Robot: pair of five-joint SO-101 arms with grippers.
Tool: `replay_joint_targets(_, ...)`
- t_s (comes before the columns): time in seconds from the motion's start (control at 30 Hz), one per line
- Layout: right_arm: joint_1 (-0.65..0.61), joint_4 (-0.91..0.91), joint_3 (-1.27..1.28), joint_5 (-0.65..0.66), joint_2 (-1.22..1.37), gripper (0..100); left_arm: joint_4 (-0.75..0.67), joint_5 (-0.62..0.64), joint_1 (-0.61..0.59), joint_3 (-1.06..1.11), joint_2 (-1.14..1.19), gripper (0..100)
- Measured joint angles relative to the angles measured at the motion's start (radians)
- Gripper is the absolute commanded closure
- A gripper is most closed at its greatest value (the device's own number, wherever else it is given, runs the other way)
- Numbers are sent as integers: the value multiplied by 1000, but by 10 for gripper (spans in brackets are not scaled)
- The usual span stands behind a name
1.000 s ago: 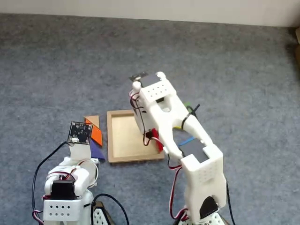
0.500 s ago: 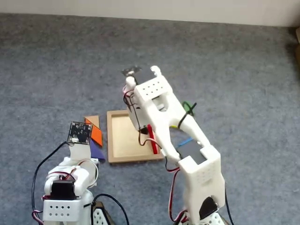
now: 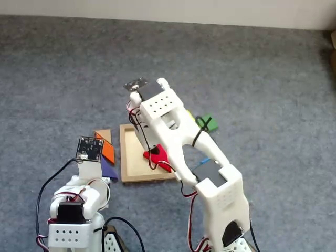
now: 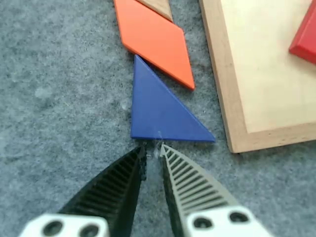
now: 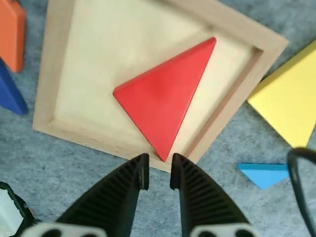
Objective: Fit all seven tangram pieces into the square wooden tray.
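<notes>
Swinging across from the tray's right edge, the right arm now hangs over the square wooden tray (image 3: 123, 152), and the red triangle (image 3: 157, 156), carried edge-on in its fingers a second ago, lies flat inside. The right gripper (image 5: 159, 165) holds nothing, its fingers parted by only a narrow slit. The red triangle (image 5: 165, 101) sits just ahead of the fingertips, its nearest corner reaching the tray's rim (image 5: 51, 64) almost at the tips. Off to this gripper's right, outside the tray on the grey carpet (image 3: 262, 79), lie a yellow piece (image 5: 286, 106) and a light blue triangle (image 5: 264, 173); a green piece (image 3: 208, 122) lies farther out beyond the arm. The left gripper (image 4: 152, 150) is low over the carpet with its fingertips pinched almost together and empty. A dark blue triangle (image 4: 158, 113) lies just ahead of it, one edge nearly touching the tips. Beyond that an orange parallelogram (image 4: 153, 37) meets the dark blue triangle's far corner, with a bare wooden piece (image 4: 158, 5) beyond again.
</notes>
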Motion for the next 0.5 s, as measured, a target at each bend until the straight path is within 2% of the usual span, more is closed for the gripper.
replay_joint_targets(0.07, 0, -2, 0, 0, 0, 998, 0, 0, 0, 0, 0, 933)
replay_joint_targets(0.33, 0, -155, 14, -55, 0, 994, 0, 0, 0, 0, 0, 933)
replay_joint_targets(0.5, 0, -258, 117, -71, 0, 994, 0, 0, 0, 0, 0, 933)
